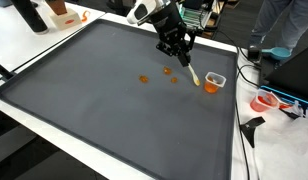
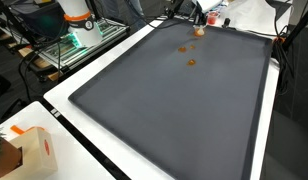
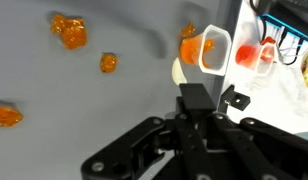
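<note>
My gripper [image 1: 182, 50] hangs over the far right part of a dark grey mat [image 1: 104, 110] and is shut on a light-coloured spoon [image 1: 194, 76], whose tip points down at the mat. The spoon's pale end [image 3: 179, 70] also shows in the wrist view, just ahead of the closed fingers [image 3: 199, 100]. A small clear cup [image 1: 215, 80] stands upright beside the spoon tip, with orange pieces in it [image 3: 191, 46]. Three loose orange pieces [image 1: 144, 79] [image 1: 166, 71] [image 1: 175, 81] lie on the mat left of the cup. In an exterior view the gripper [image 2: 199, 14] is at the mat's far end.
A second cup with red contents [image 3: 246, 55] stands off the mat on the white table edge [image 1: 244, 110]. Cables and a red-orange item [image 1: 264, 101] lie right of the mat. A box [image 2: 29, 150] and a rack [image 2: 79, 40] stand beside the table.
</note>
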Available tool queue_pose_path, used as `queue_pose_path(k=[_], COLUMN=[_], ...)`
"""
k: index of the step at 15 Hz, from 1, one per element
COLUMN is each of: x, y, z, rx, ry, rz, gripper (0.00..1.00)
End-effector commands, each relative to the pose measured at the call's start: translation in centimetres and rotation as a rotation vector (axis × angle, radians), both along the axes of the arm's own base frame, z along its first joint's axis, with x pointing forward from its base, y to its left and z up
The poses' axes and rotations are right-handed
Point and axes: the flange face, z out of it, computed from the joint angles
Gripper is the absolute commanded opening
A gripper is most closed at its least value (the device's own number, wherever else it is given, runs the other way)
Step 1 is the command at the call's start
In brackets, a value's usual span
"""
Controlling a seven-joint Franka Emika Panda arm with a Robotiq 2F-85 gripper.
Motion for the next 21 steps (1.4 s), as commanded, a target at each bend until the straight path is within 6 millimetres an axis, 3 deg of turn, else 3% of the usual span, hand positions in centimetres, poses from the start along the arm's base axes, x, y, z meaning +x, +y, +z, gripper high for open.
queue_pose_path(k=[1,15,21], x=[-1.1,-1.8,-2.3], y=[0.1,1.6,2.5], z=[0.0,-0.1,1.0], rx=[0.004,-0.077,-0.148], ry=[-0.009,0.031,0.038], rz=[-0.027,-0.159,-0.180], gripper=[0.03,0.03,0.03])
